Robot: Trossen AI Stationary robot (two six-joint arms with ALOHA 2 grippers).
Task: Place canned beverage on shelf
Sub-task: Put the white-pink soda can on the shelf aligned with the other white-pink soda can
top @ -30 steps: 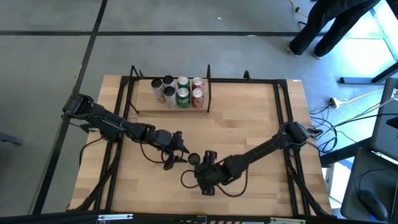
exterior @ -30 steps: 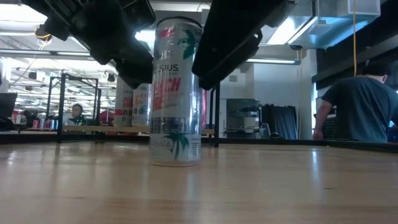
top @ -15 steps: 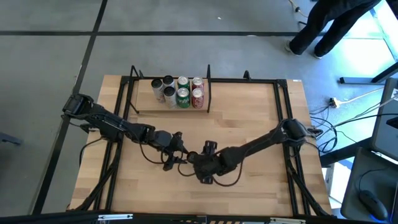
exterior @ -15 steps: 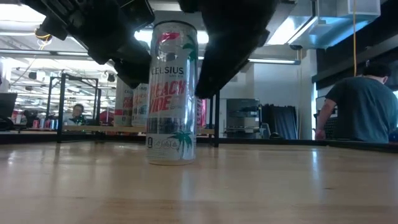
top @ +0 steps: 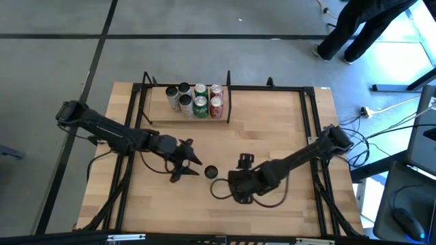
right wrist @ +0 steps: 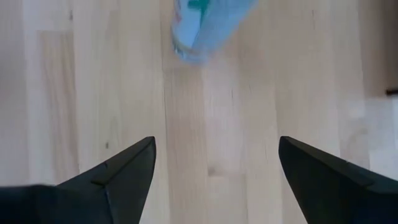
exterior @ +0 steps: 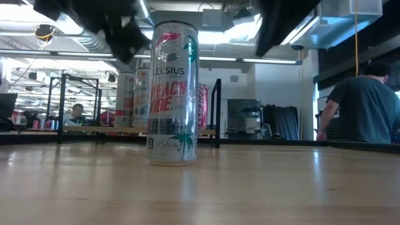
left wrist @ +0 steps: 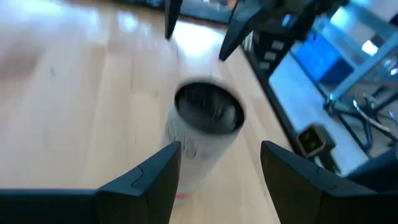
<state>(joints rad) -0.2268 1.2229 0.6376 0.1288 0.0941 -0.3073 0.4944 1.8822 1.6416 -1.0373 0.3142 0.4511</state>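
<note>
A tall slim canned beverage (top: 210, 172) stands upright on its base on the bare tabletop, white with a red and teal print (exterior: 172, 94). My left gripper (top: 189, 163) is open just to its left, and the can (left wrist: 205, 130) shows ahead between the finger ends without touching them. My right gripper (top: 236, 180) is open to the can's right, pointing steeply down; the can's foot (right wrist: 205, 28) lies beyond its fingers. The shelf (top: 160, 114), a light board in a black rod frame, sits at the far left-centre.
Several cans (top: 199, 101) stand in a cluster over most of the shelf; only a narrow strip at its left end is bare board. Black frame rails (top: 310, 122) run along the table's edges. A cable loop (top: 219, 190) lies near the right gripper. A person (exterior: 362, 109) stands beyond the table.
Both grippers have drawn back from the can and risen, the left toward the table's left edge, the right toward its right edge. Neither gap has changed. The can stays upright on the table; earlier it shifted slightly left and turned a little about its axis.
</note>
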